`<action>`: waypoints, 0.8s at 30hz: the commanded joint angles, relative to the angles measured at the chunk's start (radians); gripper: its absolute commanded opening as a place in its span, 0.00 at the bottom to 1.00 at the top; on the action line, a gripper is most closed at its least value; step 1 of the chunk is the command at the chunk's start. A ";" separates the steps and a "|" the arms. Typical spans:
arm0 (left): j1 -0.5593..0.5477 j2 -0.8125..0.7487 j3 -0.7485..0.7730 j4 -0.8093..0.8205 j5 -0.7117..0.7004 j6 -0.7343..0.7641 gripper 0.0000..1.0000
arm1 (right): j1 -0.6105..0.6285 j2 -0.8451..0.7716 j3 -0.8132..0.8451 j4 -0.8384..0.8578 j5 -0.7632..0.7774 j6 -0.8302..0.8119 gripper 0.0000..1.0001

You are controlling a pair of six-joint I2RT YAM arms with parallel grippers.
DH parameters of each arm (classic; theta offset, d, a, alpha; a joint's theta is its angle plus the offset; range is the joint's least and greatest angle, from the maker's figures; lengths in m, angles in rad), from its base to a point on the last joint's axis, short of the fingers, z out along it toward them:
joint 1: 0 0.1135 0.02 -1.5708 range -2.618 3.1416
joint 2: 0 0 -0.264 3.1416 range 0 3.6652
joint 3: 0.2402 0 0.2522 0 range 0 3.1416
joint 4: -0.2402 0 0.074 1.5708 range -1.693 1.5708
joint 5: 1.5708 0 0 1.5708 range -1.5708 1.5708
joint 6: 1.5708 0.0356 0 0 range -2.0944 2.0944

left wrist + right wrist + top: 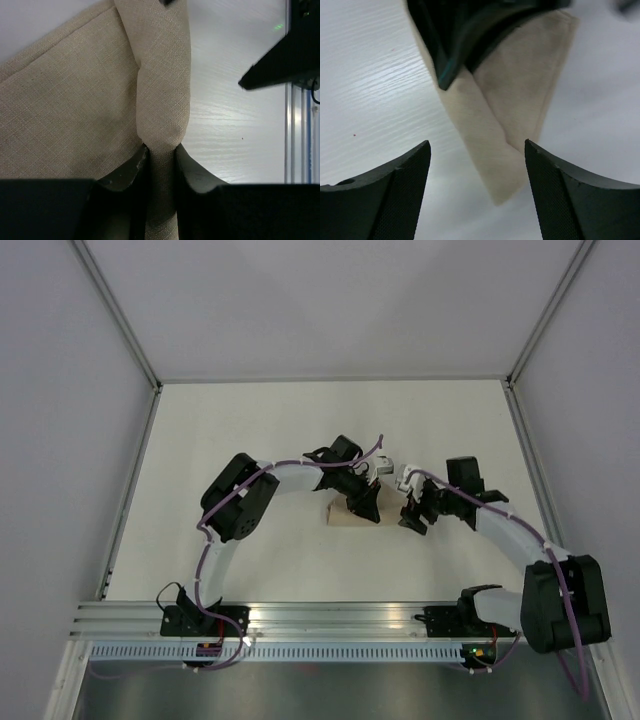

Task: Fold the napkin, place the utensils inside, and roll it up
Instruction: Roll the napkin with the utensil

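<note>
While on table [235, 125], napkin [160, 90] between left fingers [125, 177]

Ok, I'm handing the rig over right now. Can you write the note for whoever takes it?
Left gripper: shut on a raised ridge of the napkin.
Right gripper: open, holding nothing, poised beside the napkin's narrow end.
The napkin lies partly rolled mid-table, under the left gripper.
Utensils: none visible; cannot tell if they are inside the folds.
Done: folding. Left: confirm utensils, finish the roll.
</note>
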 commanded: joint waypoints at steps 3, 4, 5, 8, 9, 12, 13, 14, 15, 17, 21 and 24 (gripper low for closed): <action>-0.005 0.163 0.010 -0.388 -0.045 -0.034 0.02 | 0.141 -0.142 -0.160 0.278 0.148 -0.089 0.84; -0.004 0.171 0.013 -0.390 -0.037 -0.035 0.02 | 0.167 -0.137 -0.163 0.287 0.157 -0.091 0.84; -0.002 0.179 0.015 -0.393 -0.037 -0.040 0.02 | 0.180 -0.133 -0.165 0.292 0.164 -0.092 0.84; -0.001 0.188 0.019 -0.399 -0.039 -0.047 0.02 | 0.218 -0.099 -0.166 0.303 0.191 -0.108 0.84; -0.001 0.189 0.027 -0.402 -0.039 -0.050 0.02 | 0.229 -0.093 -0.171 0.306 0.197 -0.117 0.84; 0.001 0.205 0.050 -0.435 -0.037 -0.055 0.02 | 0.278 -0.068 -0.186 0.313 0.229 -0.123 0.84; 0.002 0.212 0.059 -0.443 -0.039 -0.058 0.02 | 0.289 -0.065 -0.188 0.315 0.234 -0.123 0.84; 0.002 0.212 0.064 -0.449 -0.037 -0.063 0.02 | 0.299 -0.062 -0.189 0.315 0.243 -0.122 0.84; 0.001 0.220 0.076 -0.455 -0.040 -0.064 0.02 | 0.321 -0.058 -0.195 0.315 0.249 -0.120 0.83; 0.001 0.226 0.088 -0.465 -0.045 -0.066 0.02 | 0.338 -0.056 -0.200 0.313 0.263 -0.115 0.83; 0.002 0.232 0.100 -0.471 -0.053 -0.072 0.02 | 0.355 -0.055 -0.188 0.278 0.253 -0.103 0.83; 0.004 0.234 0.102 -0.472 -0.065 -0.075 0.02 | 0.358 -0.032 -0.171 0.243 0.228 -0.102 0.82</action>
